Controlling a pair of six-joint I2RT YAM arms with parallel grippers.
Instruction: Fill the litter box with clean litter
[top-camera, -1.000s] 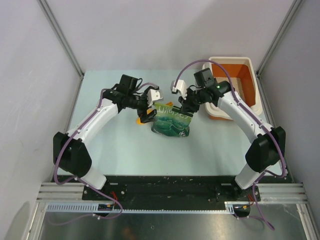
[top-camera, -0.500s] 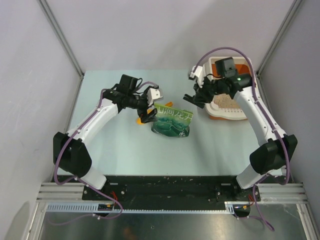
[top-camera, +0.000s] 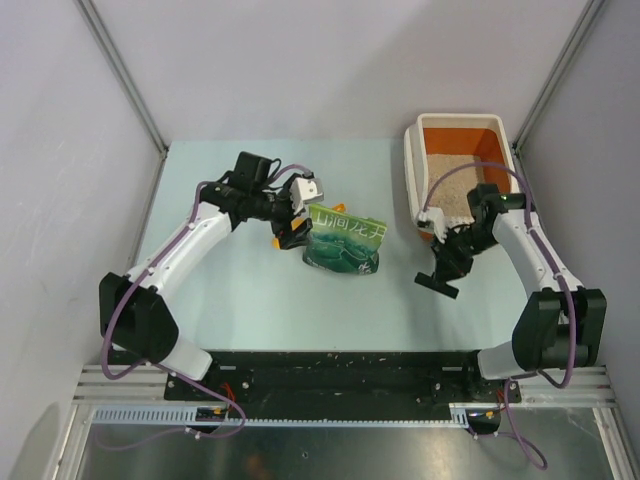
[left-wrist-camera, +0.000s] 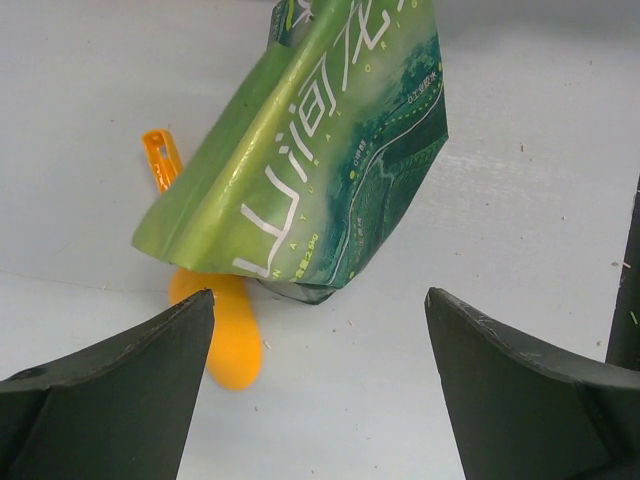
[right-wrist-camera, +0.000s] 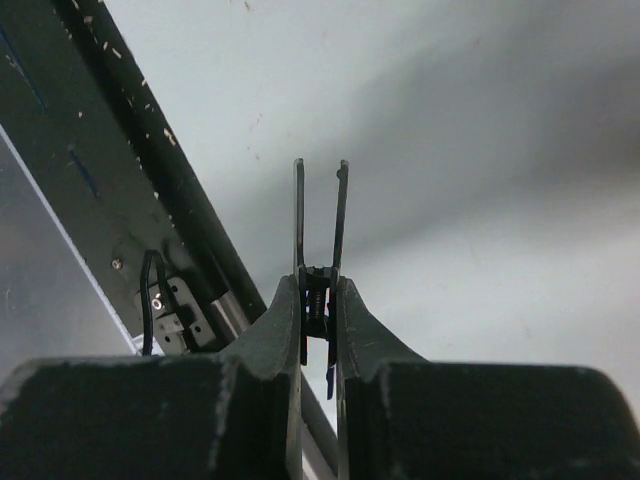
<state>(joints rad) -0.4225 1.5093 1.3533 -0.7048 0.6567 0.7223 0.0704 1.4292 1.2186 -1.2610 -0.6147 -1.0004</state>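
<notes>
Orange plastic litter box (top-camera: 412, 160) with a wide white rim, found at the far right corner of the table (top-camera: 250, 300), standing flat. Clean litter (top-camera: 452, 188) seen across the floor from near to far, with the orange inner walls bare above it. Judged part-filled; task not complete.

Changed within the last second: right gripper (top-camera: 441, 277) gone from the top of the green bag (top-camera: 345, 245), across the box, then down to the near right of the table, just off the box's near end. Pinched shut on a thin black clip (top-camera: 436, 284), its two blades projecting past the fingertips in the wrist view. Box interior uncovered by that move. Taken to mean the bag has been unclipped, though this is a judgement only, as the bag's mouth cannot be made out.

Left gripper (left-wrist-camera: 318, 298) unmoved over the same second, spread wide and gripping nothing, poised at the bag's left edge. Bag lying at mid-table, well apart from the box. Yellow-orange scoop (left-wrist-camera: 222, 340) partly tucked under the bag.

Counted: one litter box, one layer of litter, one bag, one scoop, one clip, two grippers
</notes>
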